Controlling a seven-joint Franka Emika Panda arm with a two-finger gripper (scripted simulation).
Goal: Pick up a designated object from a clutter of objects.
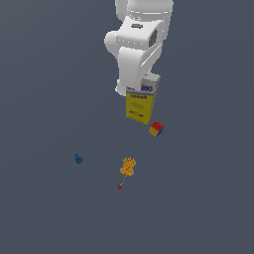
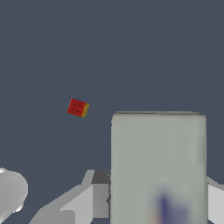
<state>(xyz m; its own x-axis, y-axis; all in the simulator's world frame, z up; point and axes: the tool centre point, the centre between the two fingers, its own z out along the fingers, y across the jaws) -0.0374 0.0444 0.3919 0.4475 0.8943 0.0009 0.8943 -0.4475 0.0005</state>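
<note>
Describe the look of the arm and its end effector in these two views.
The arm is glossy white, built of rounded, bulbous segments with a small dark patch near one joint. The end effector shows only as pale grey and white angular parts; no cables or markings are visible.

pale box top (image 2: 158, 162) near small cube (image 2: 77, 107)

Tall yellow box (image 1: 140, 103), white top, blue label, upright; multicoloured cube (image 1: 156, 129) just beside.

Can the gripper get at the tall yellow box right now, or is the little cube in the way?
Probably yes. The gripper sits right at the yellow box's white top, with a finger beside it. The multicoloured cube lies apart, low beside the box.
</note>
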